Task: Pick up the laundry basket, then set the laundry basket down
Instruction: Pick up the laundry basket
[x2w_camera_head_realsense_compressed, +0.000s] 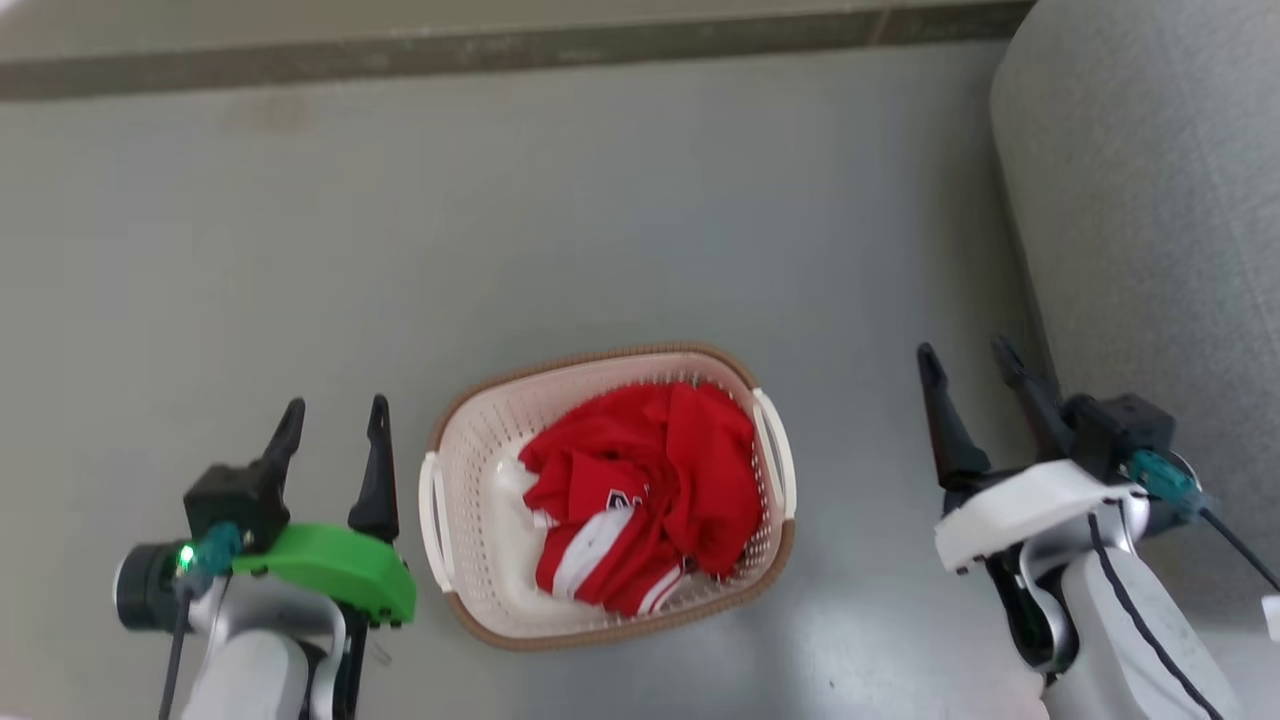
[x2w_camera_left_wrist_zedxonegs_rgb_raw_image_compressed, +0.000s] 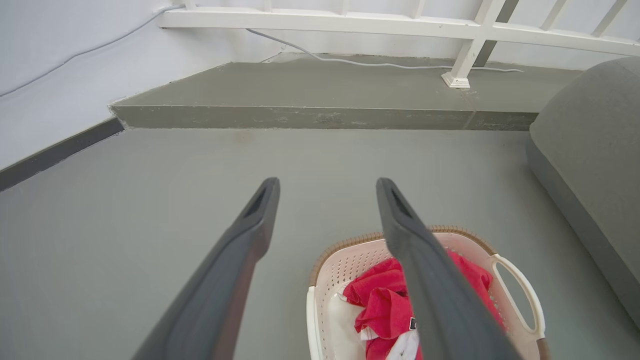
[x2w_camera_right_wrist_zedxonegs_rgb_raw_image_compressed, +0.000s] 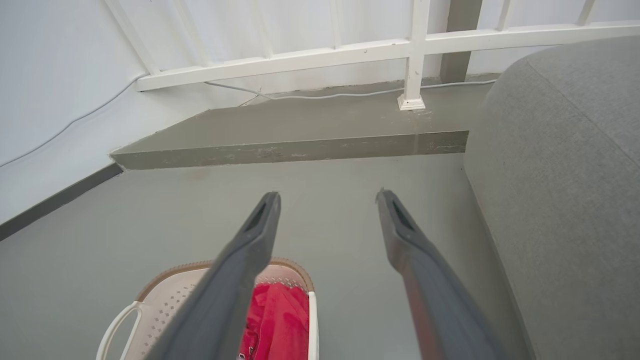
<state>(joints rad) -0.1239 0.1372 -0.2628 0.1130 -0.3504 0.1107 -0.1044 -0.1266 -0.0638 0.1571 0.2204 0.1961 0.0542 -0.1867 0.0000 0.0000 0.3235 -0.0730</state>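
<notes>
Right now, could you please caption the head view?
Open left gripper and right gripper flank the laundry basket of red clothes.

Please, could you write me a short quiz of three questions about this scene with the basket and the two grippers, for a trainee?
1. What lies inside the laundry basket? A: red clothing; B: blue towels; C: nothing.
2. True or false: the left gripper and the right gripper both have open fingers and hold nothing.
3. Fill in: the basket stands on the ____, between the two grippers.
Key: 1 A; 2 true; 3 floor.
</notes>
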